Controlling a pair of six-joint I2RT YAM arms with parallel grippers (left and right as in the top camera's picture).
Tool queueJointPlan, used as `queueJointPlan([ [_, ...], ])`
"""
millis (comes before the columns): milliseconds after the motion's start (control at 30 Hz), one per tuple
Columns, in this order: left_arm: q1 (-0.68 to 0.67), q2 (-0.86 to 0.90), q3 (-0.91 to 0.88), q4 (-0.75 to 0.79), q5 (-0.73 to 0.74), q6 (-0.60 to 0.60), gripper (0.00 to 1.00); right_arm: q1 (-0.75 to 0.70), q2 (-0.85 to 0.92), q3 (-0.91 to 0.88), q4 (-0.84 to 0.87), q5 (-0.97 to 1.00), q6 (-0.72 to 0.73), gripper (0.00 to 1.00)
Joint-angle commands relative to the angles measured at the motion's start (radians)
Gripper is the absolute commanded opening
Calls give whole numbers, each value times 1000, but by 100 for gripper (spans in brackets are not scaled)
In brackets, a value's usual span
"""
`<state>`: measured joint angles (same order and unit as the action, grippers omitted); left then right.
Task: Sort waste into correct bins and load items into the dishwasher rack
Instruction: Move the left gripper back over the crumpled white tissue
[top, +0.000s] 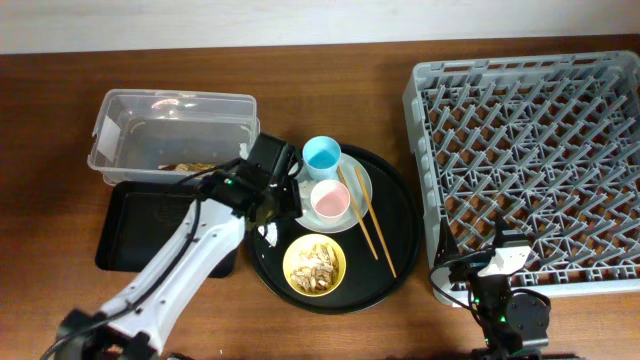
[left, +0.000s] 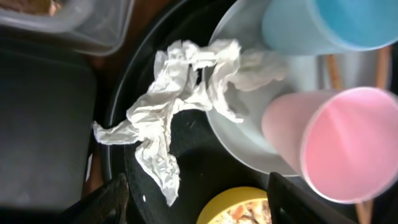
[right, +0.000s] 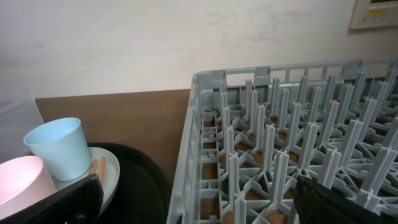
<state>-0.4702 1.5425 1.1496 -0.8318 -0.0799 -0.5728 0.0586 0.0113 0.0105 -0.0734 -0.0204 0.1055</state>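
While the left gripper (left: 199, 196) hangs part open and empty, crumpled white napkin (left: 177, 106) beneath it, draped off pale plate (left: 249, 134) onto round black tray (left: 193, 155), right gripper (right: 199, 202) wide open, empty.

Two cups: one light-blue cup (top: 321, 154), one pink cup (top: 330, 200). One pale plate (left: 245, 140), one yellow bowl (top: 314, 264), two chopsticks (top: 374, 225), one crumpled napkin (left: 180, 93). One clear tub (top: 170, 130), one shallow black tray (top: 135, 225), one round black tray (top: 400, 215), one grey rack (top: 520, 130).
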Motion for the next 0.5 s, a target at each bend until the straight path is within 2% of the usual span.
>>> queueJointPlan([
  [0, -3, 75, -6, 7, -15, -10, 71, -8, -3, -5, -3, -9, 8, 98],
  [233, -3, 195, -6, 100, -14, -10, 76, -8, -3, -5, -3, -9, 8, 98],
  [333, -3, 212, -6, 129, -15, -10, 83, -8, -3, -5, -3, -9, 8, 98],
  [467, -3, 222, -6, 159, -15, -10, 83, -8, -3, -5, -3, -9, 8, 98],
])
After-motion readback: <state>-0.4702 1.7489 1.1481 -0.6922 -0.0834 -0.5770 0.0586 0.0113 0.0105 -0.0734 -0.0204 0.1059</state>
